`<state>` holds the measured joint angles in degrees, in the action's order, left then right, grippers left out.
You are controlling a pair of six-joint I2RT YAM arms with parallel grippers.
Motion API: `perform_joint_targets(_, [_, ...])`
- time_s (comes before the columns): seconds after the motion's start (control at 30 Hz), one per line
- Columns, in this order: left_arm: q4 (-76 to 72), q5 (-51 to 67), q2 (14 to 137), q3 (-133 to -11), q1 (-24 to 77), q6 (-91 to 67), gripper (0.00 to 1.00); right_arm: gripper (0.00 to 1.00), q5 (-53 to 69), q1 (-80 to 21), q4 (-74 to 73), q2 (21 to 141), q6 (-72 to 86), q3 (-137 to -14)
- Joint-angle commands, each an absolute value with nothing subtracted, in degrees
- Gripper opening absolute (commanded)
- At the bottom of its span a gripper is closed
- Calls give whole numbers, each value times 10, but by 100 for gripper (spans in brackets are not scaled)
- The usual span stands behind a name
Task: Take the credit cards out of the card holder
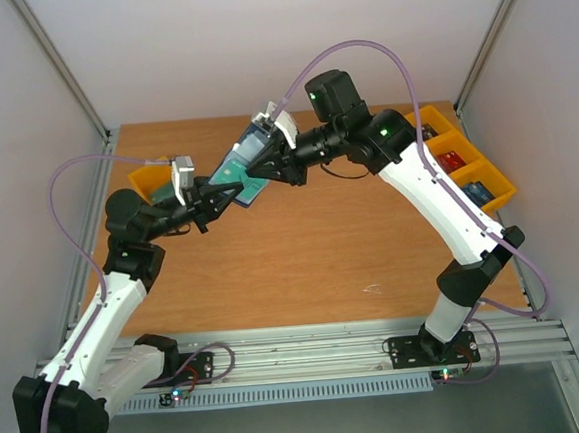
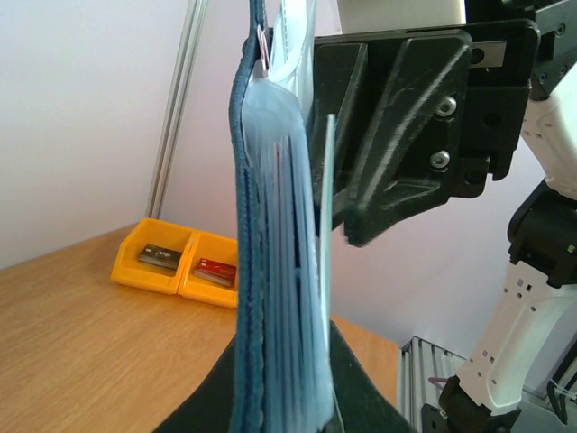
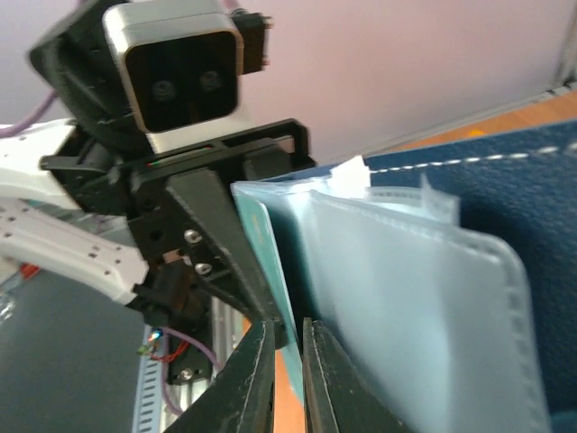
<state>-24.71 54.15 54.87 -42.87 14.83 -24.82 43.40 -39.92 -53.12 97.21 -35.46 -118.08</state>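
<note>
No card looks free. The card holder [image 1: 238,168] hangs toward 11 o'clock above the table [image 1: 303,266], clamped in the left gripper [image 1: 223,195]. The right gripper [image 3: 287,347], fingers nearly together, pinches a teal card [image 3: 273,262] by its edge. Every pull-out remains.

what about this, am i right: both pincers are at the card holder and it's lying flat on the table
No: the left pincer and right pincer are at the card holder, but it is held in the air above the table, not lying on it, as the top external view shows.
</note>
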Motion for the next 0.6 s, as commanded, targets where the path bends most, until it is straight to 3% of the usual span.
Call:
perform_joint_targets(0.0, [-314, 541, 542, -426, 163, -238, 0, 10, 606, -420, -611, 992, -399, -1206])
perform_joint_targets(0.23, [-312, 549, 542, -426, 163, -226, 0, 14, 637, -422, -700, 1005, -420, -1263])
perform_joint_targets(0.4, [-306, 559, 541, -427, 163, -217, 0, 14, 466, -450, -692, 1004, -419, -1255])
perform_joint_targets(0.57, [-301, 561, 540, -426, 163, -209, 0, 15, 393, -467, -660, 999, -421, -1241])
